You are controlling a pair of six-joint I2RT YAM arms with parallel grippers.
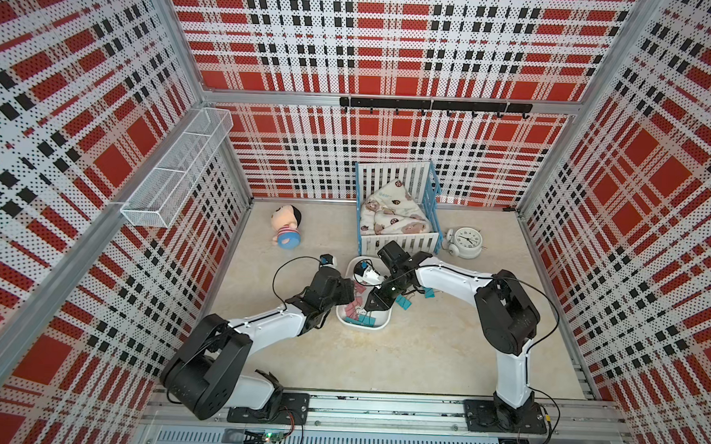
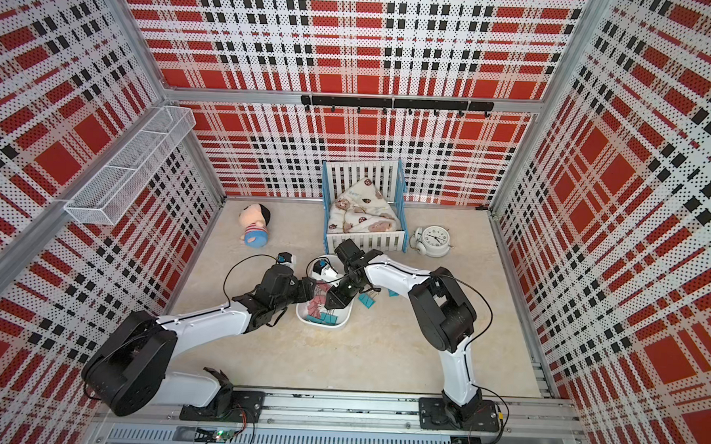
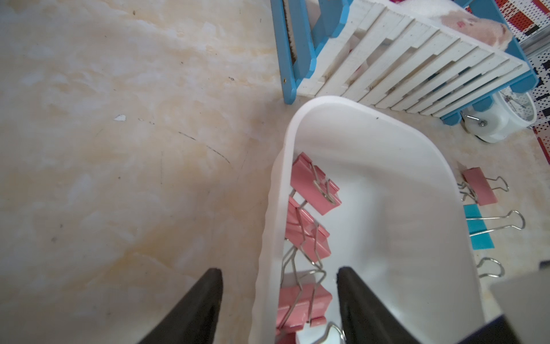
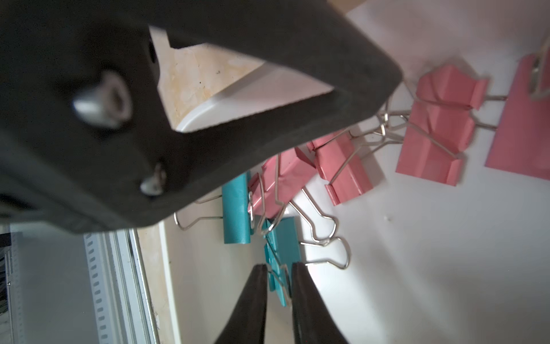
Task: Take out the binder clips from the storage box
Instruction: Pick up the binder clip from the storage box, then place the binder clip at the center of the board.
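The white storage box (image 1: pixel 361 324) (image 2: pixel 324 324) sits mid-table between both arms. Several pink and teal binder clips (image 4: pixel 336 166) lie tangled inside it, and pink ones (image 3: pixel 315 187) line the wall on my left arm's side. My left gripper (image 3: pixel 279 271) is open and straddles that wall, one finger outside, one inside, with a pink clip between them. My right gripper (image 4: pixel 279 266) reaches down into the box and is closing on a teal clip (image 4: pixel 282 247). On the table to the box's right lie a pink clip (image 3: pixel 479 186) and teal ones (image 3: pixel 477 227) (image 1: pixel 402 301).
A white-and-blue crib (image 1: pixel 399 216) with a blanket stands just behind the box. To its right is a white alarm clock (image 1: pixel 466 242). A doll (image 1: pixel 287 226) lies at the back left. A wire-mesh basket (image 1: pixel 174 174) hangs on the left wall.
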